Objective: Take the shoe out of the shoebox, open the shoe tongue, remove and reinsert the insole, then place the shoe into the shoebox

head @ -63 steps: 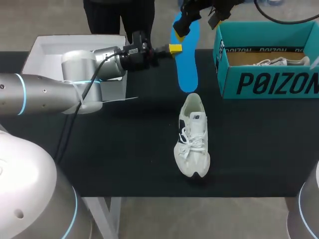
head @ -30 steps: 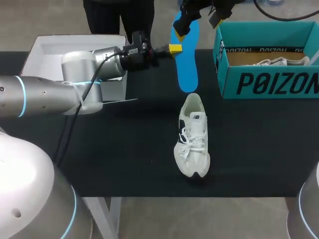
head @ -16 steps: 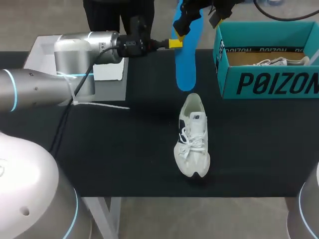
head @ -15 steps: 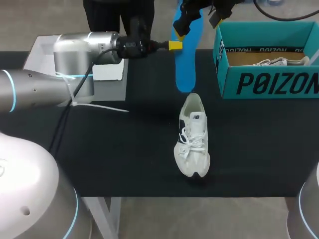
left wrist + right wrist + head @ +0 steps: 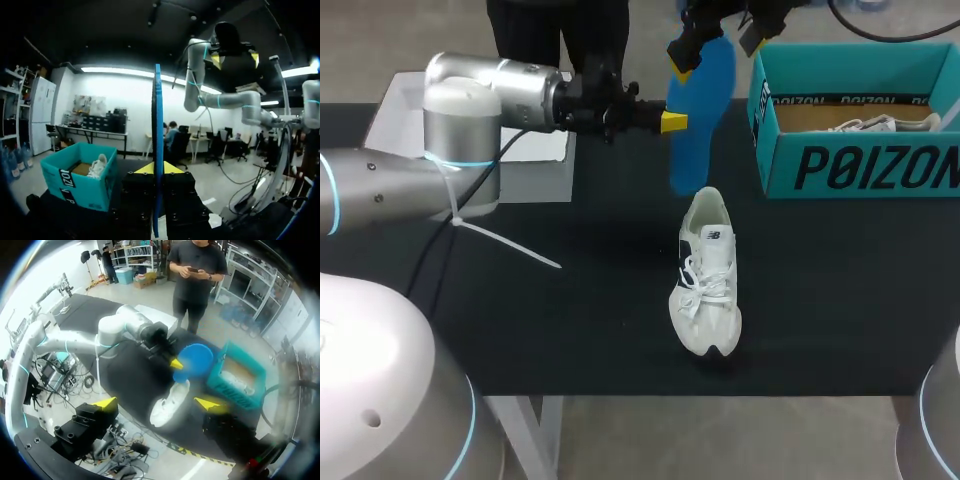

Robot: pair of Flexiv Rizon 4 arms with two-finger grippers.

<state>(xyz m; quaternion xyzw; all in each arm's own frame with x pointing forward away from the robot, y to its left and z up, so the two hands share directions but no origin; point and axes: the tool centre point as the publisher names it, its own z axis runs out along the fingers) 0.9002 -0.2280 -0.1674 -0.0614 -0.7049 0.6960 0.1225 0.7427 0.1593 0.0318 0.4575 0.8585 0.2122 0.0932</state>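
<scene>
A white sneaker (image 5: 707, 275) lies on the black table, toe toward the front edge. Held in the air just behind its heel is a blue insole (image 5: 698, 115), with my left gripper (image 5: 672, 122) shut on its edge. In the left wrist view the insole (image 5: 158, 125) stands edge-on between the yellow tips of that gripper (image 5: 158, 169). My right gripper (image 5: 715, 45) hangs high above the insole, open and holding nothing. From the right wrist, that gripper (image 5: 157, 403) looks down on the sneaker (image 5: 167, 402), the insole (image 5: 197, 360) and the teal shoebox (image 5: 240, 377).
The teal shoebox (image 5: 860, 160) stands at the back right with a second white shoe (image 5: 865, 125) inside. A white box lid (image 5: 405, 100) sits at the back left behind my left arm. A white cable tie sticks out from that arm.
My left wrist has turned and moved a little toward the front, so the insole has tilted. The right arm and the sneaker have not moved.
</scene>
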